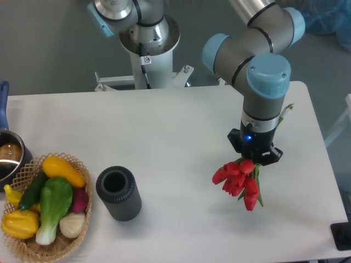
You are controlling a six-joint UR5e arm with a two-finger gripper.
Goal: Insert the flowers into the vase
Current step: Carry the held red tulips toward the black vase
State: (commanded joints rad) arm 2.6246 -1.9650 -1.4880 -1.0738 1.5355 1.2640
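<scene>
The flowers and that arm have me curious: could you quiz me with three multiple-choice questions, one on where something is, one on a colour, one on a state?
1. Where is the vase?
A. beside the basket
B. at the far right edge
C. inside the pot

2. What colour are the flowers?
A. yellow
B. red
C. white

3. The flowers are
A. lying on the table
B. standing in the vase
C. hanging below the gripper

Answers: 1 A, it stands just right of the basket. 2 B, the buds are red. 3 C, the stems run up into the gripper; its fingers are closed around them.
</scene>
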